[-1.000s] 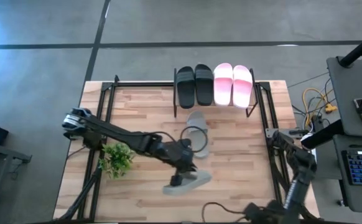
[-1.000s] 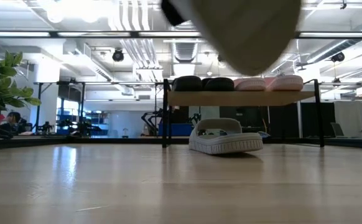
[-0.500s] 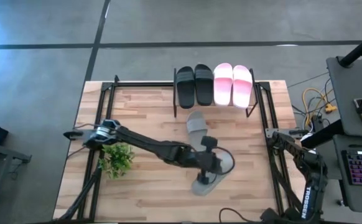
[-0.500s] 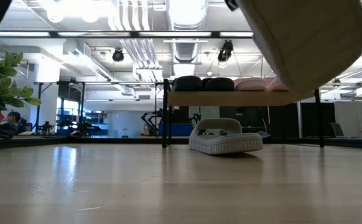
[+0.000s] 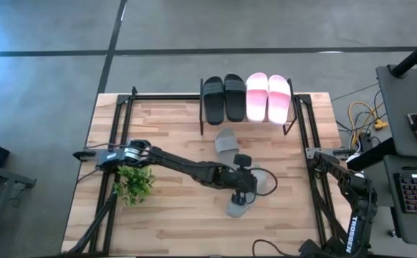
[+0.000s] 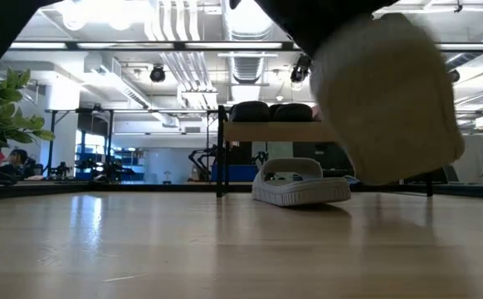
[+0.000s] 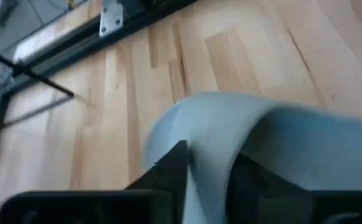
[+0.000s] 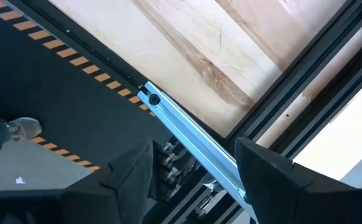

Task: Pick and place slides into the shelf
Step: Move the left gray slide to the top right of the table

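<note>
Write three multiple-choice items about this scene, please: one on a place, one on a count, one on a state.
1. Where does the free grey slide lie?
A. on the table in front of the shelf
B. on the shelf top
C. beside the plant

2. How many slides stand on the shelf top?
A. two
B. four
C. six

3. What is the left gripper doing?
A. waiting open
B. holding a pink slide
C. holding a grey slide above the table

Answers: 1 A, the high view shows it on the boards. 2 B, a black pair and a pink pair. 3 C, the low view shows it lifted.
</note>
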Controlling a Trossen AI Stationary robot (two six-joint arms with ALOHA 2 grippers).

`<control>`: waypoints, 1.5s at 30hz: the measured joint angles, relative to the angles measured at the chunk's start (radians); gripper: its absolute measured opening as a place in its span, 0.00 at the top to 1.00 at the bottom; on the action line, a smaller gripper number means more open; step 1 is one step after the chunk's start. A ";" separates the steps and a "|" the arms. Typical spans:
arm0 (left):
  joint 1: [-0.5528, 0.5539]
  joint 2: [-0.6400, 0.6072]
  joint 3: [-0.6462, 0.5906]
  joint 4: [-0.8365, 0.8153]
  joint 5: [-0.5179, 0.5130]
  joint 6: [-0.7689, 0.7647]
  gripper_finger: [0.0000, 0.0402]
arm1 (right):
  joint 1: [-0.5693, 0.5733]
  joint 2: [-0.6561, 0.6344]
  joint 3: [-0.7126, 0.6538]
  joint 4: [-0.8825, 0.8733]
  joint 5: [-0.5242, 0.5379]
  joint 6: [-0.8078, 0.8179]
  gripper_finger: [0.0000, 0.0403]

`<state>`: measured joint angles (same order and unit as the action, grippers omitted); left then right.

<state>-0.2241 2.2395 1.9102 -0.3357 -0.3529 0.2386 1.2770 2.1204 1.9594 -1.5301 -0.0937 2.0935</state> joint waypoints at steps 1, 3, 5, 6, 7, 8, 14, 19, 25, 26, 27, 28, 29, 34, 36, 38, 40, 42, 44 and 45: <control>0.000 0.000 0.000 0.000 0.000 -0.022 0.80 | 0.000 0.000 0.000 0.000 0.000 0.000 0.46; 0.003 0.000 0.000 0.017 -0.002 -0.053 0.71 | 0.000 0.000 0.000 0.000 0.000 0.000 0.46; 0.009 0.000 0.000 0.017 -0.003 -0.087 0.62 | -0.001 0.000 0.000 0.000 -0.001 0.000 0.46; 0.011 0.000 0.000 0.013 -0.003 -0.105 0.57 | -0.001 0.000 0.000 0.001 -0.002 0.001 0.46; 0.011 0.000 0.000 0.010 -0.003 -0.116 0.53 | -0.001 0.000 0.000 0.001 -0.003 0.002 0.46; 0.011 -0.001 -0.001 0.006 -0.003 -0.125 0.49 | -0.001 0.000 0.000 0.001 -0.003 0.006 0.46; 0.007 -0.032 0.004 -0.014 0.009 -0.128 0.35 | -0.003 0.000 -0.001 0.007 -0.005 0.011 0.46; 0.003 -0.054 0.004 -0.210 0.017 -0.130 0.33 | -0.009 0.000 -0.002 0.010 0.001 0.013 0.46; -0.021 -0.171 -0.019 -0.561 0.078 -0.317 0.33 | -0.065 0.000 -0.018 0.020 0.097 0.032 0.46; -0.026 -0.193 -0.035 -0.587 0.109 -0.333 0.33 | -0.081 0.000 -0.028 0.023 0.125 0.035 0.46; -0.033 -0.220 -0.062 -0.593 0.135 -0.345 0.33 | -0.101 0.000 -0.041 0.034 0.154 0.034 0.46; -0.041 -0.247 -0.093 -0.587 0.154 -0.362 0.33 | -0.122 0.000 -0.059 0.052 0.185 0.034 0.47; -0.049 -0.283 -0.128 -0.570 0.163 -0.377 0.33 | -0.142 -0.001 -0.079 0.075 0.214 0.032 0.47; -0.086 -0.477 -0.352 -0.485 0.168 -0.513 0.33 | -0.250 -0.045 -0.227 0.210 0.274 0.012 0.56; -0.094 -0.550 -0.458 -0.474 0.169 -0.591 0.33 | -0.280 -0.080 -0.283 0.225 0.284 0.011 0.59; -0.105 -0.630 -0.557 -0.449 0.166 -0.667 0.33 | -0.297 -0.128 -0.329 0.229 0.312 0.022 0.62; -0.119 -0.712 -0.651 -0.429 0.164 -0.738 0.33 | -0.305 -0.193 -0.390 0.228 0.322 0.049 0.65; -0.135 -0.785 -0.743 -0.411 0.165 -0.808 0.33 | -0.322 -0.257 -0.471 0.229 0.297 0.070 0.67; -0.148 -0.847 -0.826 -0.385 0.169 -0.879 0.33 | -0.348 -0.314 -0.564 0.232 0.262 0.080 0.70; -0.153 -0.883 -0.866 -0.361 0.168 -0.912 0.33 | -0.365 -0.343 -0.612 0.238 0.253 0.080 0.72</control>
<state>-0.3769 1.3566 1.0444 -0.6970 -0.1849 -0.6735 0.9118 1.7776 1.3473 -1.2916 0.1593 2.1735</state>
